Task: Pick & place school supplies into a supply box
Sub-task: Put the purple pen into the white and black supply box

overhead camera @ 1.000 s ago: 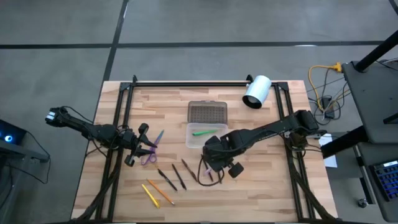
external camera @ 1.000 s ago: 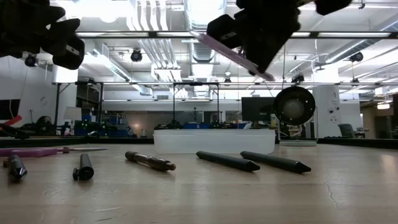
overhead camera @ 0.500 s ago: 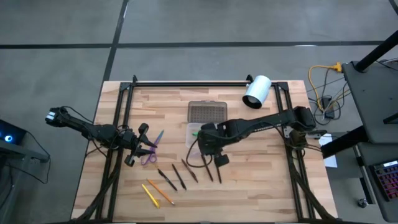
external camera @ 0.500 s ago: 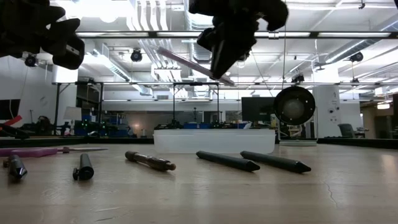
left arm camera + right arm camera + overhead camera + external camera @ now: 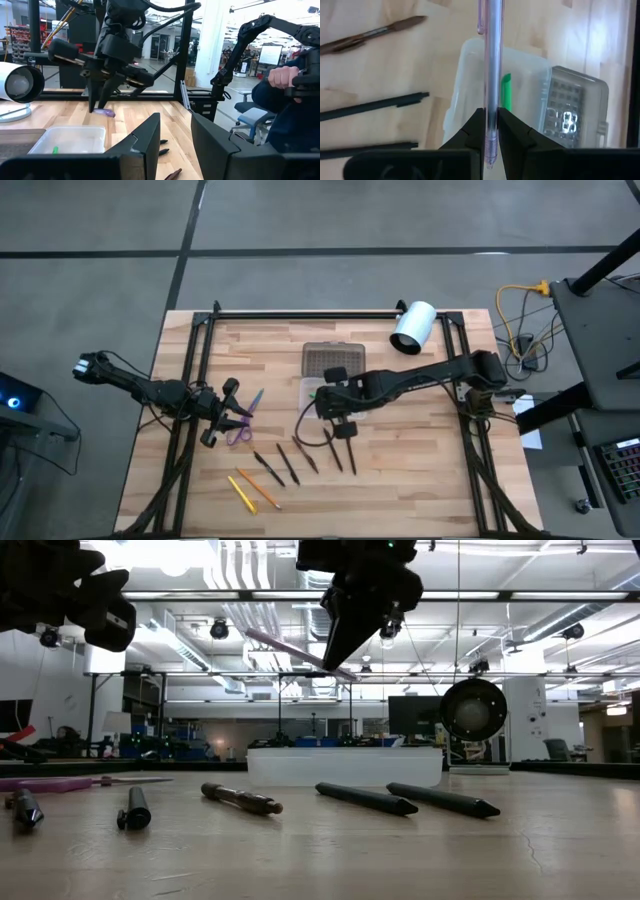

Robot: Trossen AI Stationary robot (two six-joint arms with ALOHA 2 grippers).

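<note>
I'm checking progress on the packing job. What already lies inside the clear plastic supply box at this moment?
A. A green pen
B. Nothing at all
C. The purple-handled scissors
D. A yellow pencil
A: a green pen shows inside the clear plastic supply box, while the right gripper holds the pinkish translucent pen above it, not yet released.

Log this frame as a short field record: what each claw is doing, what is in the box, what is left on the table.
right claw: shut on pinkish pen, held above the supply box
left claw: waiting at table's left side, by the purple scissors
box contents: green pen
box lid: open, lying flat behind the tray
still on table: dark pens, yellow pencils
</note>
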